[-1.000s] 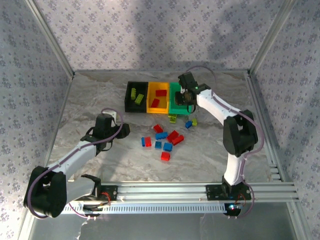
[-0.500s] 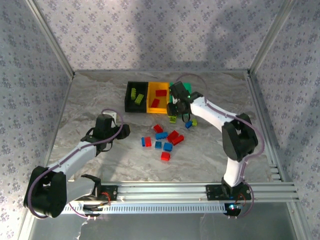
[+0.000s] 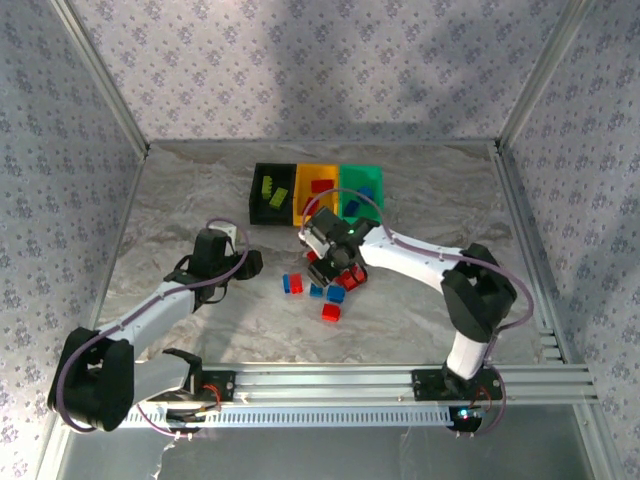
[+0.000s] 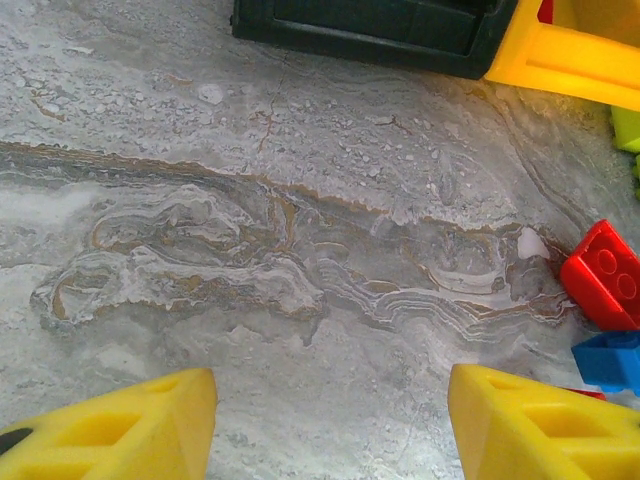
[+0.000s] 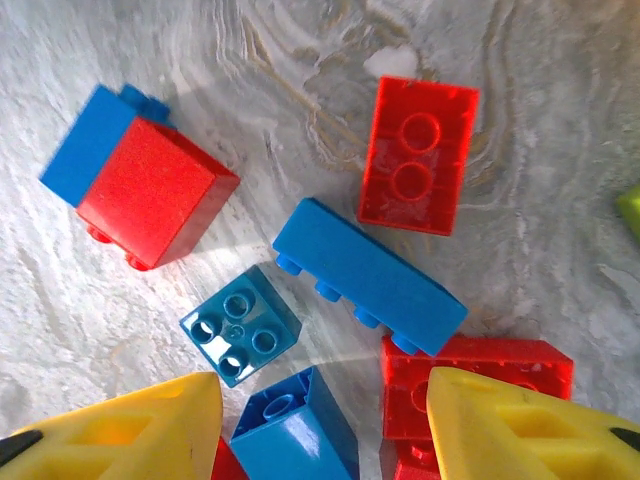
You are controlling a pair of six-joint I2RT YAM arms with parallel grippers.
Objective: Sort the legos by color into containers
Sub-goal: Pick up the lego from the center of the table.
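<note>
Your right gripper [image 5: 320,400] is spread wide with nothing between its yellow fingers [image 5: 130,430]. It hangs over the loose legos [image 3: 335,290], which lie in a cluster near the middle of the table [image 3: 200,200].

From the right wrist view:
- Just ahead of the fingers lies a long blue brick [image 5: 370,278], set at a slant.
- A small blue square brick [image 5: 240,325] sits close beside it, studs up.
- Beyond those, a red two-stud brick [image 5: 415,155] lies flat.
- To the left, a red block [image 5: 155,195] touches a blue block [image 5: 90,145].
- Near the right finger, part of another red brick [image 5: 480,375] shows.
- A sliver of a lime green piece [image 5: 630,210] shows at the right border.

Your left gripper [image 4: 330,400] is also spread apart and empty. It hovers above bare marbled surface, left of the cluster. A red lego [image 4: 605,275] and a blue lego [image 4: 610,360] lie off to its right.

The three joined containers stand toward the far edge of the table, centred between its side edges:
- The black bin [image 3: 257,190] is on the left and holds lime green bricks [image 3: 272,190].
- The yellow-orange bin [image 3: 300,195] is in the middle and holds a red piece [image 3: 322,185].
- The teal-green bin [image 3: 372,180] is on the right. It holds blue lego.
</note>
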